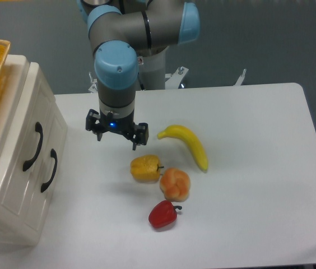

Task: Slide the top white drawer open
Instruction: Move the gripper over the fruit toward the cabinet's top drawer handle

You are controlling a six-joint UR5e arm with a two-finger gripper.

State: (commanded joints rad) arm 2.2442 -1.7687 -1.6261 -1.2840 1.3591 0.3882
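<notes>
Top drawer: shut, upper slot of the cabinet at the worktop's left edge. Glossy, rigid plastic, likely light and slippery; hook its curved black handle. Gripper fingers released, empty.

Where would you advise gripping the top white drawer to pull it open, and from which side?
Grip the curved black handle of the top white drawer, coming from the table side where the gripper hovers. The handle bows out from the front, probably leaving a gap behind for a finger.
</notes>
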